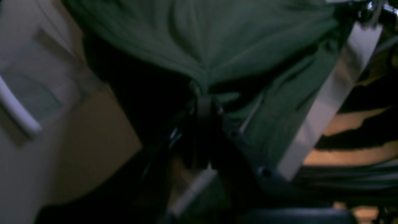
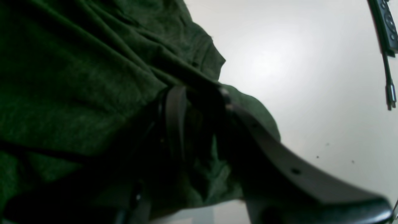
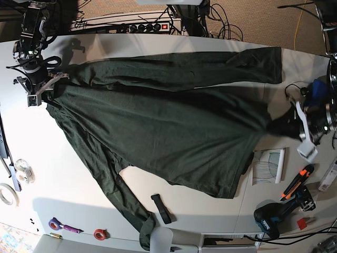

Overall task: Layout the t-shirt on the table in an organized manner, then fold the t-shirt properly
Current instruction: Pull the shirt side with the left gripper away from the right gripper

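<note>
1. The shirt (image 3: 168,132) lies open on the table (image 3: 79,174), pulled taut between my two claws. Its long axis runs from 9 o'clock to 3 o'clock in the base view.
2. My right claw (image 3: 48,88) sits at the 9 o'clock end. In the wrist view it (image 2: 200,102) is clamped on a bunch of green cloth.
3. My left claw (image 3: 284,126) sits at the 3 o'clock end. Up close it (image 1: 203,93) is pinched on a gathered fold, with creases fanning away from the grip.
4. From each claw the body of the shirt lies straight toward the other claw, so I judge neither arm is nearer the middle.
5. One sleeve lies along the far edge toward 2 o'clock. The other trails off toward 7 o'clock and is the untidy one. I reckon it needs squaring before any fold, and the right arm is nearer it.
</note>
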`<action>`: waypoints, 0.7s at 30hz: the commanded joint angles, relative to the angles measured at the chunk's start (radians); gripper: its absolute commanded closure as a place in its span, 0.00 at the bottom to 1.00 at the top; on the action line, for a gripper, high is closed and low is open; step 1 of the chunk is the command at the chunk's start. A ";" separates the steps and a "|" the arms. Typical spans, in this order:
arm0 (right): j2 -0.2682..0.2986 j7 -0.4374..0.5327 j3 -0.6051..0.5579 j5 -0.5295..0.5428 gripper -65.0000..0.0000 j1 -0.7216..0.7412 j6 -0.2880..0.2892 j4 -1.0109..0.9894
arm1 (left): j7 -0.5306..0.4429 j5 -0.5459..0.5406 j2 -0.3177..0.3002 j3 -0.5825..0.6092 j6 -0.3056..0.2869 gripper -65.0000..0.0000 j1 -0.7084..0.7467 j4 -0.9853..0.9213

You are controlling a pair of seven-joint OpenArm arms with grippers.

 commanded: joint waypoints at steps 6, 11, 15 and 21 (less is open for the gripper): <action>0.020 0.024 0.007 0.003 0.76 0.006 -0.005 0.012 | -0.014 0.005 -0.019 -0.010 0.002 1.00 0.082 0.013; 0.020 0.025 0.007 0.004 0.76 0.006 -0.004 0.012 | -0.058 0.112 -0.019 -0.010 0.002 1.00 0.117 0.013; 0.020 0.026 0.007 0.004 0.76 0.006 -0.004 0.012 | -0.112 0.209 -0.019 -0.009 0.002 1.00 0.122 0.013; 0.020 0.026 0.007 0.004 0.76 0.006 -0.004 0.012 | -0.112 0.212 -0.019 -0.009 0.002 0.56 0.133 0.013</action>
